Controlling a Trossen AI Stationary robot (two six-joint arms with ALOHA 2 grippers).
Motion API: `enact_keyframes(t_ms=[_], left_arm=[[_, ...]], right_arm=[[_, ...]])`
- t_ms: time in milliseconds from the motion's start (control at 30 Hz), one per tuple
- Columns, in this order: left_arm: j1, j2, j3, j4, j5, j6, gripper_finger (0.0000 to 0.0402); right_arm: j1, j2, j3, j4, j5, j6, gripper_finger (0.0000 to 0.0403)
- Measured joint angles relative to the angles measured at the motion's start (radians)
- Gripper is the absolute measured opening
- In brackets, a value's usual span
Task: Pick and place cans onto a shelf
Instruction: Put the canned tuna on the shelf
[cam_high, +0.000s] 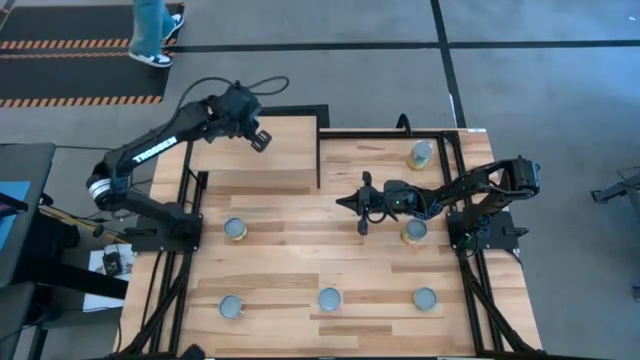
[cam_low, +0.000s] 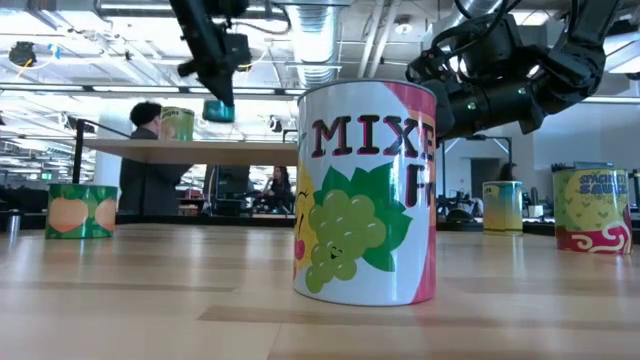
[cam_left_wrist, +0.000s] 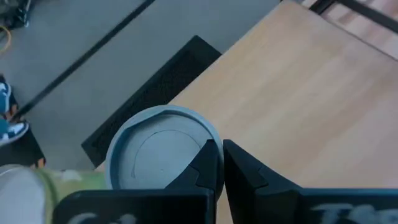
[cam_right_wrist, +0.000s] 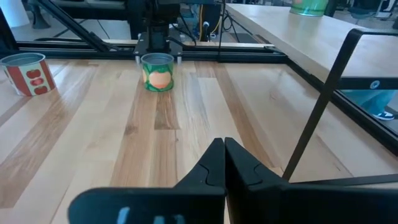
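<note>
The pale plywood shelf stands at the table's far left. One green-labelled can stands upright on its top. In the left wrist view its grey top lies near the shelf's edge. My left gripper is shut on the rim of another can, holding it, just beside and above that can, over the shelf. My right gripper is shut and empty, level above the table's middle, pointing toward the left edge. Several cans stand upright on the planked table, among them a peach-labelled can and a mixed-fruit can.
Cans stand at the left middle, along the near edge, and at the right. A black frame borders the shelf. A person's legs show beyond the far edge.
</note>
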Motion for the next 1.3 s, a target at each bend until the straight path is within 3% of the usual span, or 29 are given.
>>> enact_keyframes(t_ms=[300,633,1300], left_arm=[[0.046,0.11,-0.001,0.054,0.028,-0.003,0.0],[0.119,0.113,-0.033,0.051,0.057,-0.018,0.0],[0.151,0.129,-0.034,0.093,0.076,0.005,0.0004]], right_arm=[[0.002,0.0,0.0,0.0,0.0,0.0,0.001],[0.002,0.0,0.0,-0.002,0.0,0.0,0.001],[0.002,0.0,0.0,-0.003,0.0,0.0,0.001]])
